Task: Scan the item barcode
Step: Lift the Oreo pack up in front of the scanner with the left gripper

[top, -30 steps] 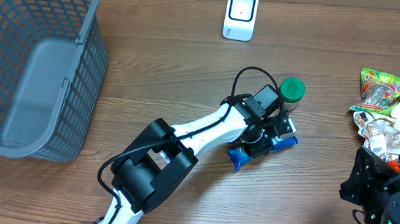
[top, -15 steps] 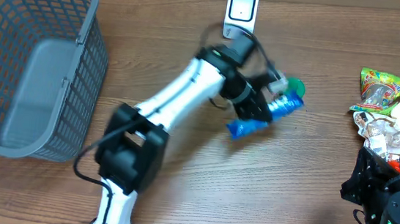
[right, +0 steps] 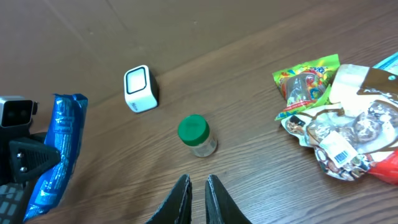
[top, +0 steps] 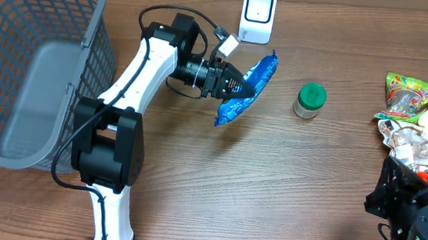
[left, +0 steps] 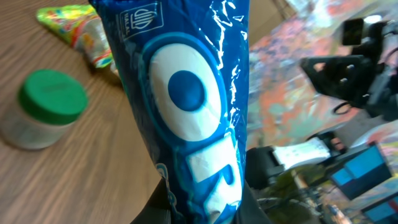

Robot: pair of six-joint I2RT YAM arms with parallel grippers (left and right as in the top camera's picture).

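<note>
A: Left tool, state?
B: The left tool (top: 235, 84) is seen clamped on the blue packet (top: 260, 71). The grip is taken on the lower half of the packet.

A: Where is the packet placed?
B: It is held up in the tool and appears lifted off the table (top: 310, 184). It is tilted on a diagonal in the overhead view. Its upper end is found just beside the lower right corner of the white scanner (top: 257, 15). Whether the two touch cannot be told. Its lower end is pointed down and to the left.

A: What is shown on the packet face?
B: A white oval with a blue dot and white lettering is seen in the left wrist view. Whether a barcode is turned to the scanner cannot be told.

A: Right tool?
B: The right tool (right: 198, 196) is seen with its fingers drawn nearly together, and nothing is gripped. It is kept at the near right of the table, well apart from the packet.

A: Other things to be logged?
B: A jar (top: 309, 100) with a green lid is stood upright, right of the packet and apart from it. A pile of snack packets (top: 415, 116) is seen at the right edge. A grey basket (top: 20, 7) is set at the far left.
</note>
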